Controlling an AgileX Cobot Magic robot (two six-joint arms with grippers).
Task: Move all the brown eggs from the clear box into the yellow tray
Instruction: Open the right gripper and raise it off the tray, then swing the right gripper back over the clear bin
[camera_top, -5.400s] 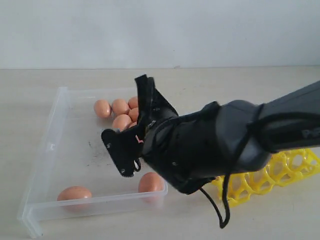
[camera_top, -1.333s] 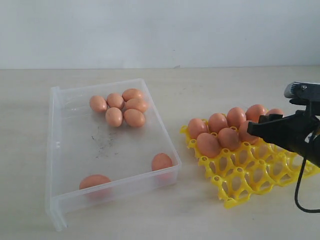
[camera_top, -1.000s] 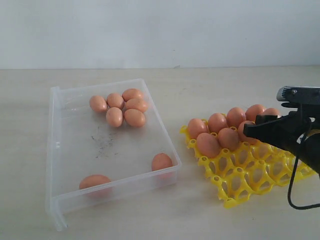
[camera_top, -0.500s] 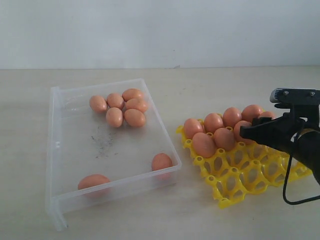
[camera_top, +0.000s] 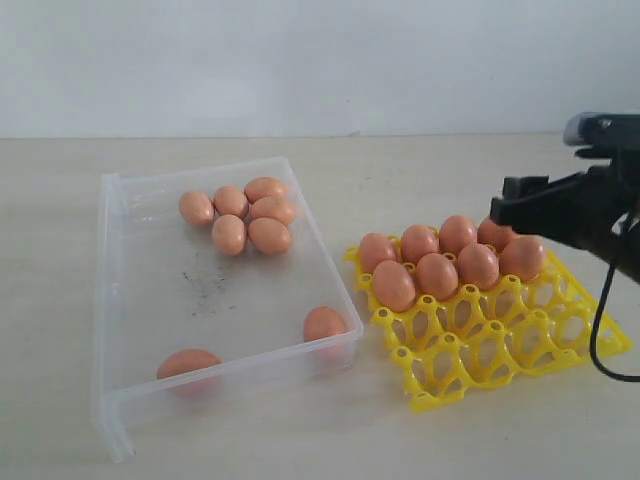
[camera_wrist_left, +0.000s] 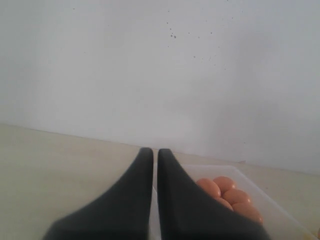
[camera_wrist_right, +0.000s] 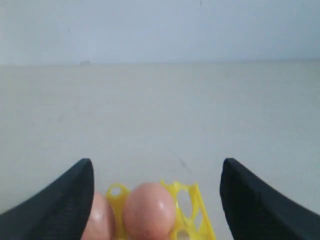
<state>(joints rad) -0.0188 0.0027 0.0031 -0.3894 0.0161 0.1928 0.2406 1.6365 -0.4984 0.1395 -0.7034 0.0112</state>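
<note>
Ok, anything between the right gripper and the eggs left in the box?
Only low things: the tray with its eight seated eggs lies between the right gripper and the box, then the box's tray-side wall. The box is open-topped, so a pass over them looks clear.

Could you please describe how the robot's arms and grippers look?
Both grippers are matte black. The left gripper has two smooth, wedge-shaped fingers tapering to narrow tips. The right gripper has similar dark fingers; its body carries a grey block on top and a thin black cable looping below.

clear box (camera_top: 160, 290) open-topped, low walls around, yellow tray (camera_top: 480, 352) front cups free
</note>
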